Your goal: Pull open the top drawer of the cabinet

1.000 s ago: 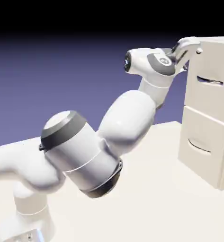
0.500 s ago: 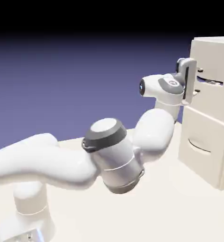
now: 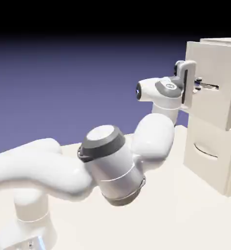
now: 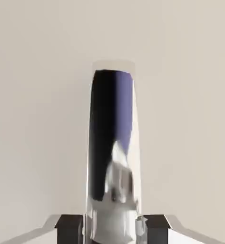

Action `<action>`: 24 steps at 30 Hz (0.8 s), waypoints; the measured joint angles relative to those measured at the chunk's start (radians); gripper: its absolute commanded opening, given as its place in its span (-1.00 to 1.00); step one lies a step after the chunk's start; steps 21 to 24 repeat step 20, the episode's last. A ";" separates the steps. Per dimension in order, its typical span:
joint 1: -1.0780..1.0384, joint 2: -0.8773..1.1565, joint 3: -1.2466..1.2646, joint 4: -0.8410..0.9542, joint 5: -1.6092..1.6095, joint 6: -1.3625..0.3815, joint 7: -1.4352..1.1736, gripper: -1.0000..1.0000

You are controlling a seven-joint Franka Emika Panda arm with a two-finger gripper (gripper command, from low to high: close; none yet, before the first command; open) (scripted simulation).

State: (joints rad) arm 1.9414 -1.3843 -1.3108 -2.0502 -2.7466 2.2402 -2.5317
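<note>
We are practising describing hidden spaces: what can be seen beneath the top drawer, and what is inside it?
Beneath the top drawer, which stands partly out, the lower drawer shows, closed. The contents can't be seen: the front covers them.

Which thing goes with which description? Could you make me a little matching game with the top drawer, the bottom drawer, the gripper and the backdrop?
Column one
1. top drawer
2. bottom drawer
3. gripper
4. backdrop

Column two
A. closed on a shiny handle
B. blue-violet, fading to black higher up
C. pulled part way out
D. shut, with a curved, smile-like line on its front

Right pairs: 1-C, 2-D, 3-A, 4-B
</note>
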 measured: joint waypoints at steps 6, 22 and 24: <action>-0.145 -0.009 0.064 -0.217 0.033 -0.077 0.024 -1.00; -0.456 -0.096 0.260 -0.650 0.184 -0.203 0.030 1.00; -0.456 -0.096 0.260 -0.650 0.184 -0.203 0.030 1.00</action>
